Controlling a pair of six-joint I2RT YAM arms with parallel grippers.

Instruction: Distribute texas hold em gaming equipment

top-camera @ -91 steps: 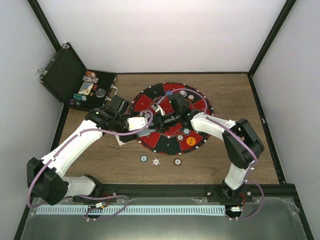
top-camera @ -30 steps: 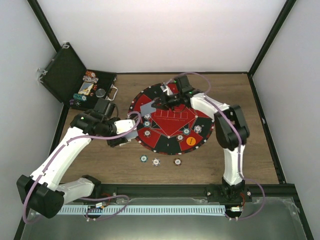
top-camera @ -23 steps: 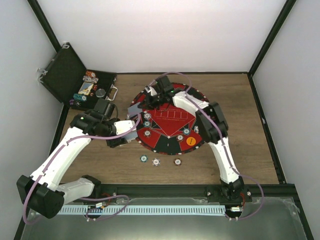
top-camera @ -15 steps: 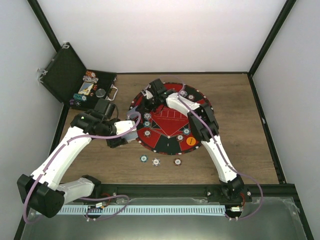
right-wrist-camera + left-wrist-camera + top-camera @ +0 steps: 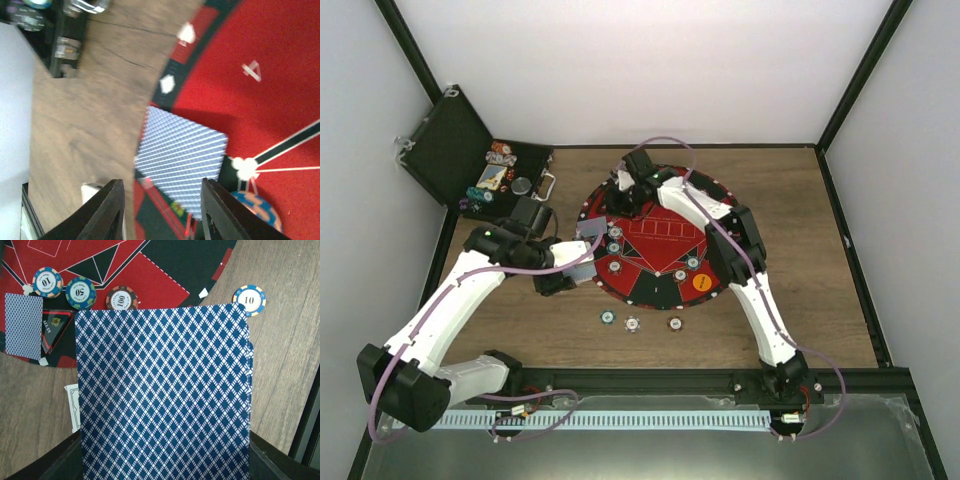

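My left gripper (image 5: 568,272) is shut on a deck of blue-backed playing cards (image 5: 162,390), held over the table by the mat's left edge. Its jaws show on either side of the deck in the left wrist view. One card (image 5: 590,228) lies face down on the left rim of the round red-and-black mat (image 5: 660,240). It also shows in the right wrist view (image 5: 182,165) and the left wrist view (image 5: 21,325). My right gripper (image 5: 625,195) hovers open and empty just beyond that card, its black fingers (image 5: 107,210) either side of it. Striped chips (image 5: 615,248) lie on the mat.
Three chips (image 5: 632,323) lie on the wood in front of the mat. An orange button disc (image 5: 701,282) sits on the mat's near right. The open black case (image 5: 450,150) with more chips stands at the back left. Black frame posts border the table.
My right gripper carried a card leftward across the mat, let it go at the mat's left rim, and drew back up and right. My left arm has barely moved in the last second.
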